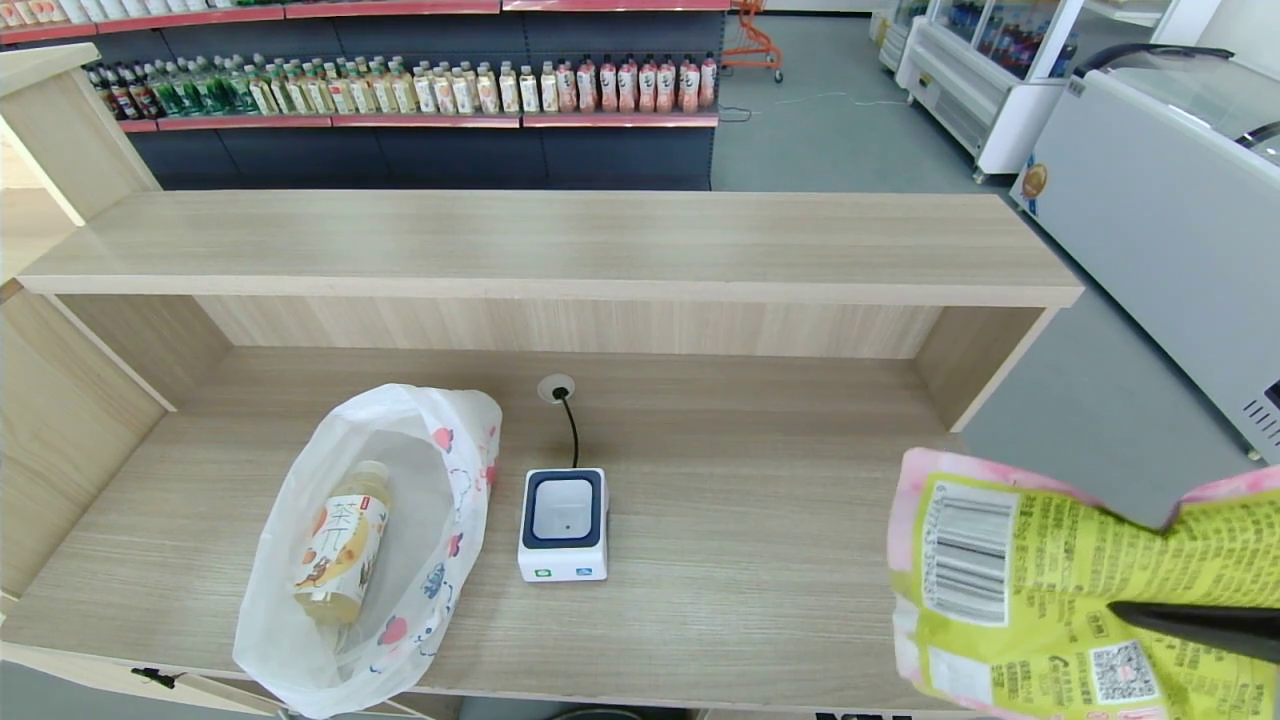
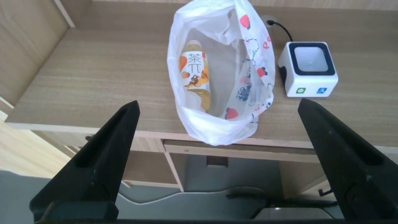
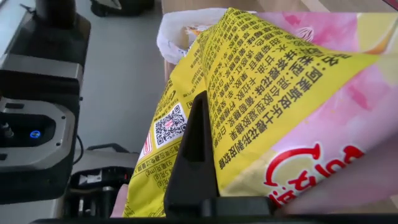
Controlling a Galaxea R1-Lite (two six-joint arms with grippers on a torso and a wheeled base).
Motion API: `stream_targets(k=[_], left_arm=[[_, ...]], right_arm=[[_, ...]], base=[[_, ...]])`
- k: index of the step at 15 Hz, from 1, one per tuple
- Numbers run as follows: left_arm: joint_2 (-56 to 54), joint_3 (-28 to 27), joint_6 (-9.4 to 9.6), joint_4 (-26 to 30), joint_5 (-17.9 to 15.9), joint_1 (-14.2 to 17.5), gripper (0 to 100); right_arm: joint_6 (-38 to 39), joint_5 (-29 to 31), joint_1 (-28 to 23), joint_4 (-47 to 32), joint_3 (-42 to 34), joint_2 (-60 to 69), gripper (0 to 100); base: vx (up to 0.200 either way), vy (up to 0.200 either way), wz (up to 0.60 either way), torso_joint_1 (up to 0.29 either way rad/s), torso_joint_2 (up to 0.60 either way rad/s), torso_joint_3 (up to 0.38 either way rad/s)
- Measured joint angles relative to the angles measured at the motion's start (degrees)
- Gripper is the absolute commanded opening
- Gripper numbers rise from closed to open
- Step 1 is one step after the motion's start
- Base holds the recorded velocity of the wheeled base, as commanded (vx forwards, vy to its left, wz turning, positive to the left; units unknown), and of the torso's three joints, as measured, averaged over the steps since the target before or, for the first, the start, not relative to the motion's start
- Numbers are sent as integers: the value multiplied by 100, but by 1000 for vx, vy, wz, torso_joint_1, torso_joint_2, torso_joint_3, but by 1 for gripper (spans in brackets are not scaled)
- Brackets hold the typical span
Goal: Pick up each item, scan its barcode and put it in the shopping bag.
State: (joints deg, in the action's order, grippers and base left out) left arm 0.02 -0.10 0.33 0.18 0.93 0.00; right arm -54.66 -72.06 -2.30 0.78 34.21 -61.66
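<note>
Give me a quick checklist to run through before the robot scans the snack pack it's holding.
1. Grip: the right gripper is shut on the snack pack. Ok.
2. Barcode located: the barcode shows on the face of the pack turned up toward the head camera. Ok.
3. Barcode facing the scanner: it faces up, and the pack is held off to the scanner's right. Not ok.
4. Scanner window uncovered: nothing lies on it. Ok.
5. Shopping bag ready: its mouth is open and a bottle lies inside. Ok.
6. Left gripper out of the way: it is open and empty, in front of the counter by the bag. Ok.
</note>
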Motion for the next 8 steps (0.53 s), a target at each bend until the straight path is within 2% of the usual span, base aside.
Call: stream_targets(k=[2,4,6,8], left_arm=[[0,0,0,0,2,0,100],[0,0,0,0,2,0,100],[0,0,0,0,2,0,100],[0,0,2,0,2,0,100]], right_arm=[[1030,421,-185,-12,105,425,0],[2131,1491,-59,-38,140,681,0],[4347,2939,304,-49,201,852,0],[6396,4871,1109,-256,350,926,0]], base=[[0,0,0,0,0,0],[0,0,0,0,0,0],[0,0,0,0,0,0],[0,0,0,0,0,0]])
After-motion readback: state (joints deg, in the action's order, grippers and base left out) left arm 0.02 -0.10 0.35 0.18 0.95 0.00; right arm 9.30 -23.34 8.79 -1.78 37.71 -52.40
